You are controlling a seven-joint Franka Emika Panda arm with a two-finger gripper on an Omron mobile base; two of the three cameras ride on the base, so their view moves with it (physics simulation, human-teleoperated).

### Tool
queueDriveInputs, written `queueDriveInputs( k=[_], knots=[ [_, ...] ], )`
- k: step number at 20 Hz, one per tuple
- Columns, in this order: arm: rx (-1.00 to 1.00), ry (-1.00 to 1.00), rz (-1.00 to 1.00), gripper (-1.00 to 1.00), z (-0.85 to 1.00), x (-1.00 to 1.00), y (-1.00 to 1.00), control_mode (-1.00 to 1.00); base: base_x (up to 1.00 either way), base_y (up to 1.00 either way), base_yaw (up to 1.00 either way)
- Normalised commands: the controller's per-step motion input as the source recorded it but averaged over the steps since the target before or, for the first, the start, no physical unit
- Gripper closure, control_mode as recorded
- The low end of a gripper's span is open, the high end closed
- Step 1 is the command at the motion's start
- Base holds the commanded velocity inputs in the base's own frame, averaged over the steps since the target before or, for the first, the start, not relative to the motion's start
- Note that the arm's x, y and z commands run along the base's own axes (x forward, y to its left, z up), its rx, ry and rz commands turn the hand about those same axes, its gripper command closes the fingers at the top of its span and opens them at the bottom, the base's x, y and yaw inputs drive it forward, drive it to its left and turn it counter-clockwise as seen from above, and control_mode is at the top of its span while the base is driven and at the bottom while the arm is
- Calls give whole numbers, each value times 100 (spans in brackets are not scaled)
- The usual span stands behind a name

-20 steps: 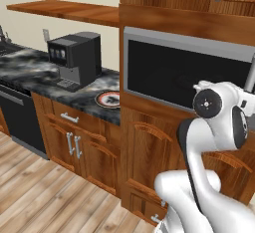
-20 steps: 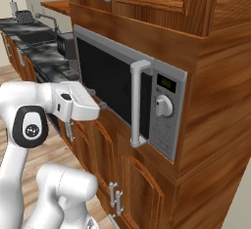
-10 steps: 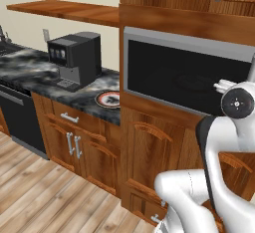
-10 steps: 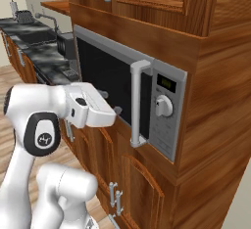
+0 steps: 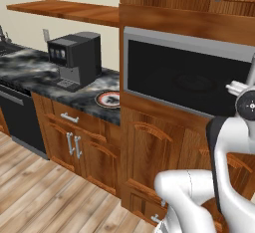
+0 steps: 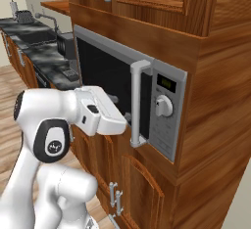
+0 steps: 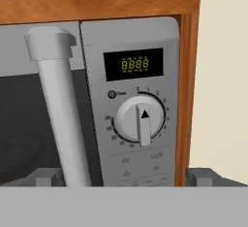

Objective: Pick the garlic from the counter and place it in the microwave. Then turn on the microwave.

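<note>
Arm has swung right, up to the microwave (image 6: 122, 83) front
Gripper (image 7: 123, 176) fingers spread wide, nothing held, facing the knob (image 7: 141, 120) beside the handle (image 7: 60, 114)

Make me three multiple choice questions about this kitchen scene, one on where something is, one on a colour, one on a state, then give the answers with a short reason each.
1. Where does the coffee machine stand?
A. on the counter, left of the microwave
B. on the wooden shelf
C. on the floor

2. What colour are the digits on the microwave's display?
A. red
B. yellow-green
C. blue

3. How is the microwave door?
A. wide open
B. taken off
C. closed

Answers:
1. A: the coffee machine sits on the counter, to the left of the microwave in the left base view.
2. B: the display shows yellow-green digits on black, above the knob.
3. C: the door lies flush in its silver frame, with the handle beside the control panel.
</note>
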Motion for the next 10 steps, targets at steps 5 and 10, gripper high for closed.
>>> queueDriveInputs(
  k=[5,10],
  knots=[
    [-5,-9,0,-100,-39,0,-18,-100,0,0,0],
    [-5,-6,0,-100,-34,0,-8,-100,0,0,0]
  ],
)
